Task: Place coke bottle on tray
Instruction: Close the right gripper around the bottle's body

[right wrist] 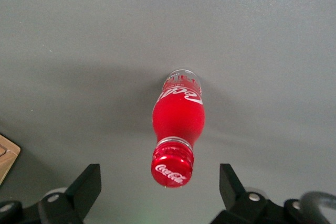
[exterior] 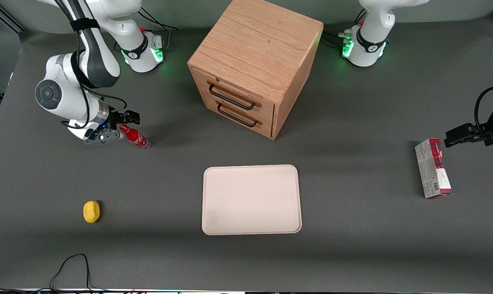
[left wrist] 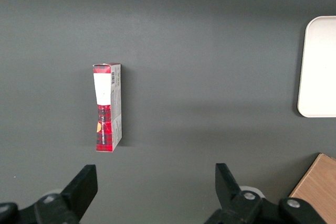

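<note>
On the counter (exterior: 352,253) I count 1 coke bottle (exterior: 134,138), 1 tray (exterior: 251,199), 1 wooden cabinet (exterior: 252,61) with 2 drawers, 1 lemon (exterior: 92,212), 1 carton box (exterior: 432,168), and 1 gripper (exterior: 122,125) over the bottle.

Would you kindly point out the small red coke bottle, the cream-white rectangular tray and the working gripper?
Small red coke bottle (right wrist: 178,119): right wrist view, on its red body.
Cream-white rectangular tray (exterior: 251,200): front view, on its bare flat middle.
Gripper (right wrist: 160,184): right wrist view, midway between its open fingertips, around the bottle's cap.
</note>
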{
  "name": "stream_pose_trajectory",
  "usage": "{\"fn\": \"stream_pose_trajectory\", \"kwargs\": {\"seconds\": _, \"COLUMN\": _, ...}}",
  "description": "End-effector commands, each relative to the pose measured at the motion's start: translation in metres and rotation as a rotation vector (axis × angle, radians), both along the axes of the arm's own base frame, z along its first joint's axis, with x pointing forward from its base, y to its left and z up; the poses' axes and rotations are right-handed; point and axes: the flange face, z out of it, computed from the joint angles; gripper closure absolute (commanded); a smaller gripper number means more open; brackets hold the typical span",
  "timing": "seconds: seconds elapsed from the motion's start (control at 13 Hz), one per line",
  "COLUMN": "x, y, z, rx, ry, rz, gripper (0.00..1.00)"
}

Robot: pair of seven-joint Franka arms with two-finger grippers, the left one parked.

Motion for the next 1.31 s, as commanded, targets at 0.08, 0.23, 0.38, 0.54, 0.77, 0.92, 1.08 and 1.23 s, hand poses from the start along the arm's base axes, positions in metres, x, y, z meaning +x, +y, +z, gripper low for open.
{"fn": "stream_pose_trajectory", "kwargs": {"seconds": 0.08, "x": -0.002, "y": -0.002, "z": 0.003, "rx": 0.015, "ry": -0.022, "rz": 0.021, "gripper": 0.00}}
{"fn": "stream_pose_trajectory", "kwargs": {"seconds": 0.23, "x": -0.001, "y": -0.003, "z": 0.004, "rx": 0.016, "ry": -0.024, "rz": 0.021, "gripper": 0.03}}
{"fn": "stream_pose_trajectory", "kwargs": {"seconds": 0.38, "x": 0.000, "y": -0.009, "z": 0.004, "rx": 0.017, "ry": -0.023, "rz": 0.008, "gripper": 0.70}}
{"fn": "stream_pose_trajectory", "kwargs": {"seconds": 0.54, "x": 0.000, "y": -0.009, "z": 0.004, "rx": 0.018, "ry": -0.024, "rz": 0.012, "gripper": 1.00}}
{"fn": "stream_pose_trajectory", "kwargs": {"seconds": 0.77, "x": 0.000, "y": -0.009, "z": 0.005, "rx": 0.018, "ry": -0.025, "rz": 0.012, "gripper": 1.00}}
{"fn": "stream_pose_trajectory", "kwargs": {"seconds": 0.92, "x": 0.000, "y": -0.009, "z": 0.004, "rx": 0.017, "ry": -0.022, "rz": 0.012, "gripper": 1.00}}
{"fn": "stream_pose_trajectory", "kwargs": {"seconds": 1.08, "x": 0.002, "y": -0.008, "z": 0.006, "rx": 0.017, "ry": -0.022, "rz": 0.011, "gripper": 1.00}}
{"fn": "stream_pose_trajectory", "kwargs": {"seconds": 1.23, "x": 0.019, "y": -0.004, "z": 0.027, "rx": 0.016, "ry": -0.052, "rz": 0.001, "gripper": 1.00}}
